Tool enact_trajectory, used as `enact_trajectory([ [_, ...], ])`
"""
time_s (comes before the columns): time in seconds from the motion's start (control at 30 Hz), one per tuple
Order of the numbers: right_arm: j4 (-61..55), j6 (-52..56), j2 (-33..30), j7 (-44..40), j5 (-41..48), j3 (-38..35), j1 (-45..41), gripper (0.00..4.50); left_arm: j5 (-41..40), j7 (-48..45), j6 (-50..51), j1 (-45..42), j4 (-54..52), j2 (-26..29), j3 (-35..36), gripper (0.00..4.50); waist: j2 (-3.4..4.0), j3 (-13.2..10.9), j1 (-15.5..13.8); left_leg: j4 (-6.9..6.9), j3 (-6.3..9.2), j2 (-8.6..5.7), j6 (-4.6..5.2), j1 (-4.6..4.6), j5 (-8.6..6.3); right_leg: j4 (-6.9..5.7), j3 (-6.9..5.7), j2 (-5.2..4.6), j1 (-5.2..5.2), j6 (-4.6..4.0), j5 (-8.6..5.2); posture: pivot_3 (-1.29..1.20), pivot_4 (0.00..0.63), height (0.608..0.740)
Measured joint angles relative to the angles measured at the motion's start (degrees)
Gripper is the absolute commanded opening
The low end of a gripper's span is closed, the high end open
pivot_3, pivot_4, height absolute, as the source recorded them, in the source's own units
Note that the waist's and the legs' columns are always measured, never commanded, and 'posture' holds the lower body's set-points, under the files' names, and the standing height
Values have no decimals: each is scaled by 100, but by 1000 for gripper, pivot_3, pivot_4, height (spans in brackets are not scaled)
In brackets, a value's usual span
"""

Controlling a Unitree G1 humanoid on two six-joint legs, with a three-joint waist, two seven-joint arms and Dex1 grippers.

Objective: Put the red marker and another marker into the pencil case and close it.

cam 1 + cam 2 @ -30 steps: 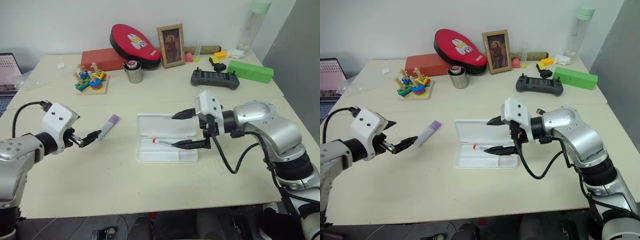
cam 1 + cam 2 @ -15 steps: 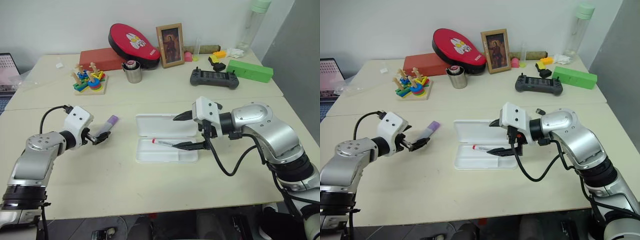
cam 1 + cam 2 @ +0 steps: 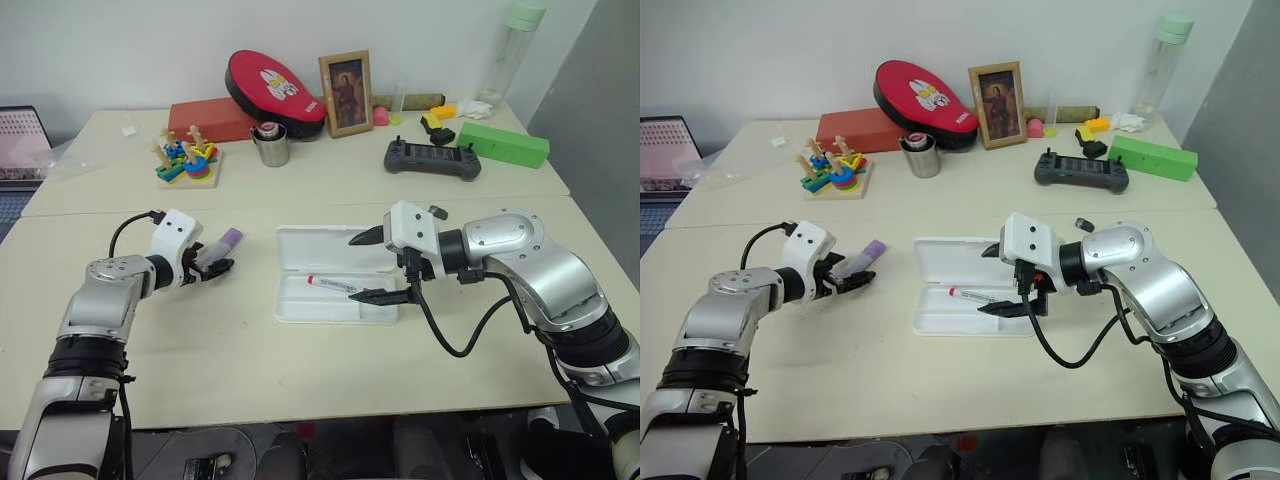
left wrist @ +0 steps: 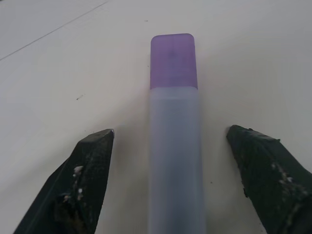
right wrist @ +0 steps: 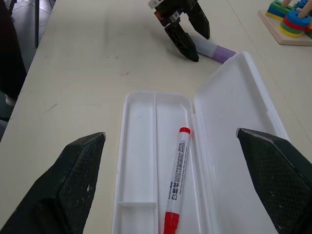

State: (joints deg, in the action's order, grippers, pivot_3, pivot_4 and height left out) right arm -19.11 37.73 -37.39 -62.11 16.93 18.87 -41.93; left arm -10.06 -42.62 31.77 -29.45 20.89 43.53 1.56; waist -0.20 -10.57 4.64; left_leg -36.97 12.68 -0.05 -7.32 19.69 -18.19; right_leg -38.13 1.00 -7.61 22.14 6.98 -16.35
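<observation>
**Desk:** What has moved since a second ago?

**Photographer:** Left gripper [image 3: 218, 266] has come forward and down to the lavender marker [image 3: 222, 243], and its fingers now straddle the barrel. Right gripper [image 3: 372, 267] has kept its place over the case [image 3: 335, 273].

**Desk:** Head views?

**Photographer:** Case lies open on the table [image 3: 300, 350], lid flat on the far side. Red marker [image 3: 333, 284] lies inside the tray. Right gripper's fingers are spread wide, one above the lid, one at the tray's near edge, gripping nothing. Lavender marker lies on the table left of the case, purple cap pointing toward the far side.

**Desk:** Left wrist?

**Photographer:** Lavender marker [image 4: 174, 131] runs between the two fingers [image 4: 80, 190], a gap on each side. Jaws apart, not yet clamped.

**Desk:** Right wrist?

**Photographer:** Red marker [image 5: 177, 178] rests in the wider compartment of the case [image 5: 141, 161], beside the hinge. Beyond the lid, the left gripper [image 5: 191, 34] sits astride the lavender marker [image 5: 214, 49].
</observation>
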Motion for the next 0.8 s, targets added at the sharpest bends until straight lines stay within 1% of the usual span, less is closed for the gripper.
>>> enact_trajectory([
  [0.1,-1,0,-2,10,0,0,27,4500,-16,-72,87,0,-18,0,3,2541,1,1,9,0,0,0,1,-2,5,0,2,1,-1,1,5,0,150,740],
  [0.17,-3,0,-2,15,0,0,29,4500,-56,-84,169,8,-55,-3,3,1999,1,1,10,0,0,0,1,-2,8,0,2,1,0,0,8,0,150,740],
  [0.3,-14,0,-2,17,-1,0,30,4500,-73,-105,240,38,-124,-3,3,1309,1,1,17,0,0,0,2,-2,14,1,3,2,0,-3,14,0,150,740],
  [0.33,-15,0,-2,17,-1,0,30,4500,-83,-103,267,38,-133,-3,6,1201,1,1,19,0,0,0,1,-2,15,1,4,2,1,-2,15,0,150,740],
  [0.67,-27,0,-8,17,-3,0,43,4500,-83,109,296,217,-449,-3,87,1200,1,0,23,5,0,0,0,2,15,7,4,2,5,-3,16,0,150,740],
  [0.8,-51,2,-42,16,-6,6,116,4500,-131,357,405,531,-1002,19,444,1200,-3,-2,26,5,1,1,0,13,15,13,2,2,13,-5,16,0,150,740],
])
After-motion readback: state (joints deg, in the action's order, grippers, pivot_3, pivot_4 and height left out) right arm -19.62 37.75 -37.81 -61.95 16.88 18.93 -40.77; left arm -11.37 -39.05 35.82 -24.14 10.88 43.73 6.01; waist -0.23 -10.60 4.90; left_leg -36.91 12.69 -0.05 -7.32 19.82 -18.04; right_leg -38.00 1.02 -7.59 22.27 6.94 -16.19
